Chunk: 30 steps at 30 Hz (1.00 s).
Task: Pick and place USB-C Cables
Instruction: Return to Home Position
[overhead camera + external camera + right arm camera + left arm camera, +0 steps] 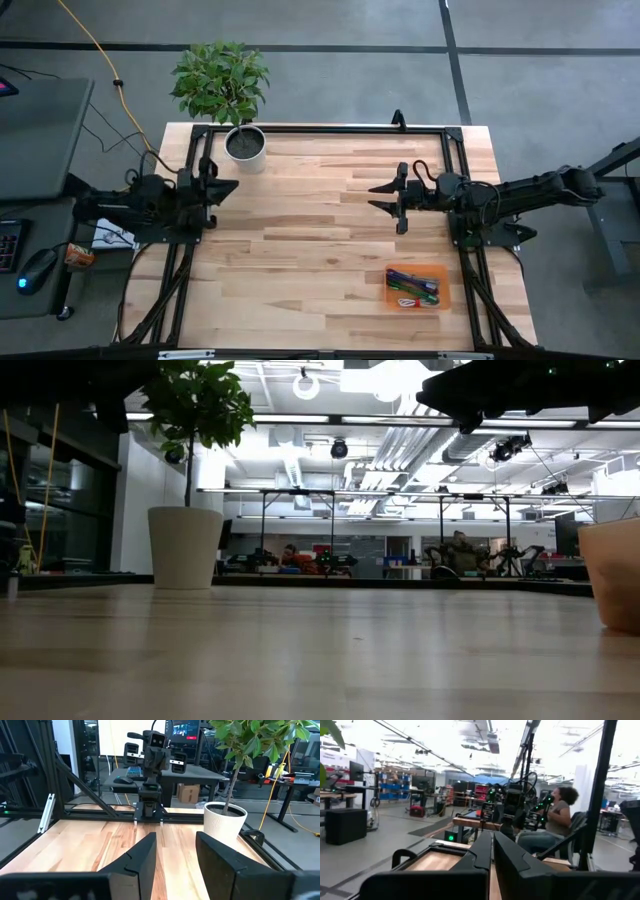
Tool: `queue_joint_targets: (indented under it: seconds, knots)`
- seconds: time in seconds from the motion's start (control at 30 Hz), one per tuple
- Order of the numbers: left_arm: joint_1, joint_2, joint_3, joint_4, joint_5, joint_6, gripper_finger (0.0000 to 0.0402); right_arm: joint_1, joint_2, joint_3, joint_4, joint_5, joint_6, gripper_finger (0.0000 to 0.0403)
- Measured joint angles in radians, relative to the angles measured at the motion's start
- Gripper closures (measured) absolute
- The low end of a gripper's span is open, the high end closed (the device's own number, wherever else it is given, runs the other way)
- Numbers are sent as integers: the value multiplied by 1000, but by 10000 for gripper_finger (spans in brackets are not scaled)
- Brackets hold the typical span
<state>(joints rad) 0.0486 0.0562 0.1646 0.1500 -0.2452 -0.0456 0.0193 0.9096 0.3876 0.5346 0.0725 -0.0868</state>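
Observation:
The USB-C cables (416,288) lie bundled together inside the flat orange tray (441,272) near the table's right near corner. I make out green, dark blue and a bit of red among them; single bundles are hard to separate. My right gripper (384,197) hovers open over the right middle of the table, well on the far side of the tray, with its fingers pointing toward the table's left. In the right wrist view its gap (175,851) holds nothing. My left gripper (234,186) waits shut at the table's left edge (492,851), pointing right.
A white pot with a green plant (245,146) stands at the table's far left, also in the low view (185,547). A black frame (330,128) runs along the table's edges. Bare wood (300,240) lies between the arms. A seated person (555,827) shows beyond the table.

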Motion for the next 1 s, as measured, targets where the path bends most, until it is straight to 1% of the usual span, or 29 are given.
queue_joint_targets:
  seconds: [0.1, 0.2, 0.27, 0.33, 0.43, 0.6, 1.0]
  knots:
    - [0, -15, 0, -5, 3, -3, 401, 0, 0, 0, 0, 0, 0, 274]
    - [0, -15, 0, -8, 31, 6, 401, 0, 0, 0, 0, 0, 0, 274]
    - [0, -16, 0, -34, 44, 28, 401, 0, 0, 0, -1, 0, 0, 274]
    - [0, -20, -1, -55, 51, 10, 401, 0, 0, 0, -8, 0, 0, 274]
    - [0, -45, -1, -59, 93, 12, 401, 0, 0, 0, -25, 0, 0, 274]
    - [2, -53, 0, -83, 40, 15, 401, 0, 0, 0, -41, -1, 34, 274]
    - [2, -53, 0, -72, 39, 4, 401, 0, 0, 0, -45, -1, 44, 274]
